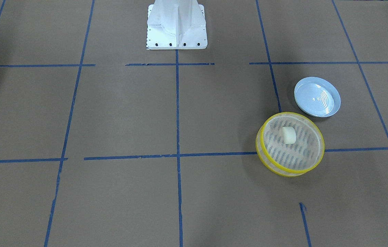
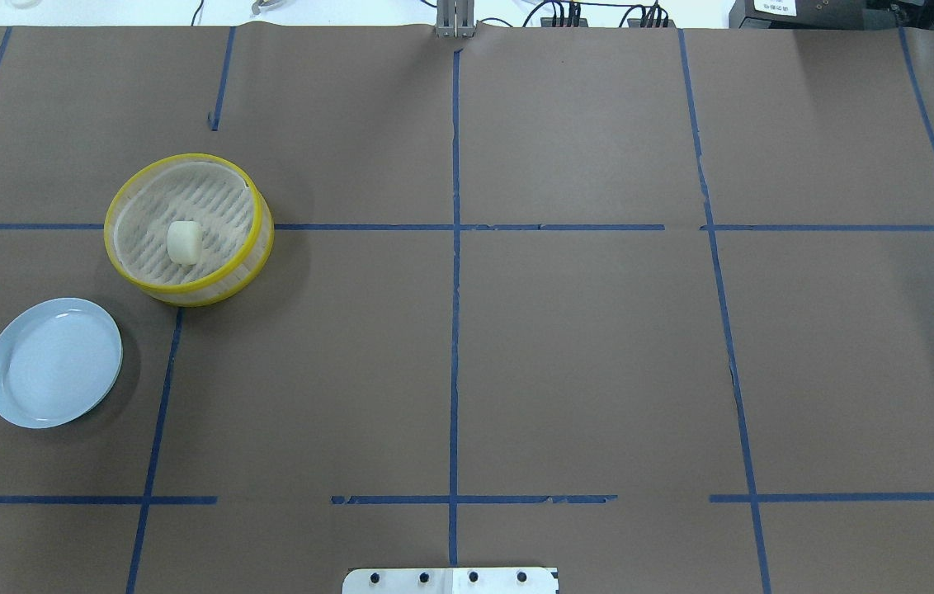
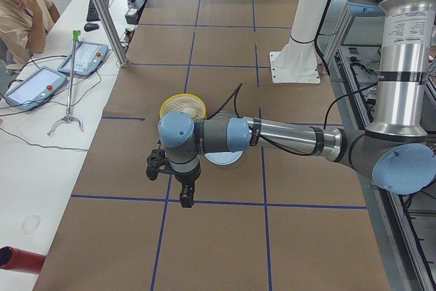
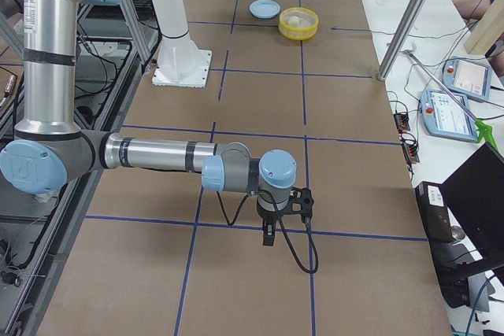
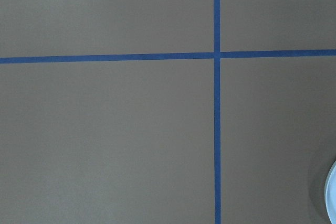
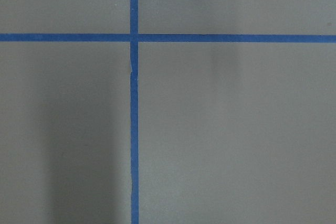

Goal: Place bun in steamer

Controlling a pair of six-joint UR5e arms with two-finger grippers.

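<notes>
Jaws L & R: can't tell if parted; cream-white blocky bun sits in yellow-rim steamer.

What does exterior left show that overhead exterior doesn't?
Only exterior left: the left arm stretched out over the table, with the left gripper hanging above a tape line (open or shut, I cannot tell). It also shows an operator and teach pendants on the side bench.
Only overhead exterior: the bun plainly lying on the floor of the steamer, and the whole blue plate unobstructed. No arm is in view.
Both: the steamer, the plate beside it but apart, and the brown table with its blue tape grid.
</notes>
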